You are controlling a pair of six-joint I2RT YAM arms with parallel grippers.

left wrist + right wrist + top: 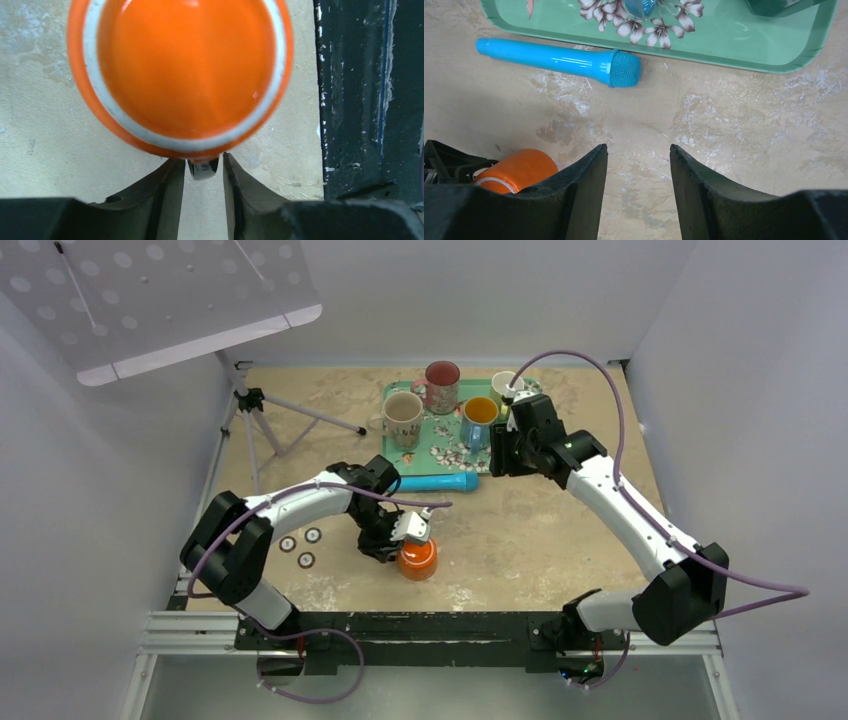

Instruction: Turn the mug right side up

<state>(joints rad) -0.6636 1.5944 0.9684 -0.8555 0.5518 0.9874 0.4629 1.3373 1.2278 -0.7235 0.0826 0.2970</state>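
One mug (pixel 180 70), bottom up, near table edge beside black rail (pixel 370 100). Left gripper (pixel 202 160) straddles its handle (pixel 202 171). Risk: thin hold, so mug may swing or slip when turned. Right gripper (pixel 638 155) spread, empty. Beyond: microphone (pixel 559 60), tray (pixel 734 45) of cups (pixel 404 415); none obstructs.

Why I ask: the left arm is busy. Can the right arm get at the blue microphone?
Probably yes: the right gripper is open, and nothing stands between it and the blue microphone.

Speckled beige table (pixel 560 530), floral green tray (pixel 447 440), blue microphone (pixel 437 482), orange mug (pixel 417 560), tripod (pixel 262 415)
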